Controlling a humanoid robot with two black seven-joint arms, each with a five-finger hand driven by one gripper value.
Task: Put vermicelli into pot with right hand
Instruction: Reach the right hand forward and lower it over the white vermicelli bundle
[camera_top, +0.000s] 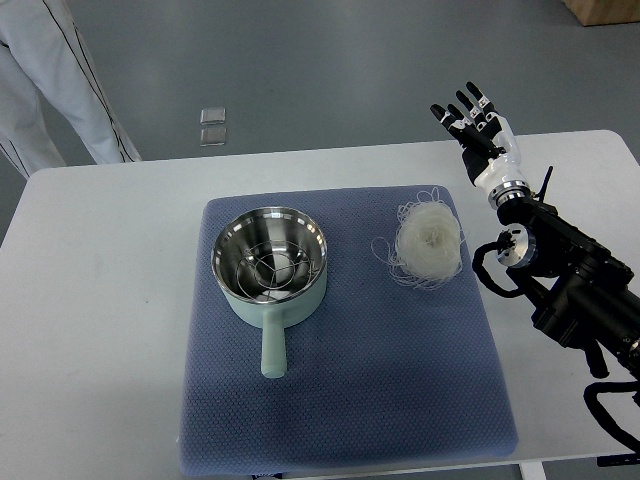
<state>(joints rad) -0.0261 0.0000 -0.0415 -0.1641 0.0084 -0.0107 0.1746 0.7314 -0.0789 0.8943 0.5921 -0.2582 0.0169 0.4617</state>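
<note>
A tangled nest of white vermicelli (428, 240) lies on the right part of a blue mat (350, 380). To its left on the same mat stands a pale green pot (269, 264) with a steel inside, a wire rack in it, and its handle pointing toward me. My right hand (477, 125) hovers over the table's far right, beyond and to the right of the vermicelli, fingers spread and holding nothing. Its black arm enters from the right edge. The left arm does not show.
The mat lies on a white table (90, 300). A person's legs in white trousers (50, 90) stand beyond the table's far left corner. Two small clear squares (212, 125) lie on the grey floor.
</note>
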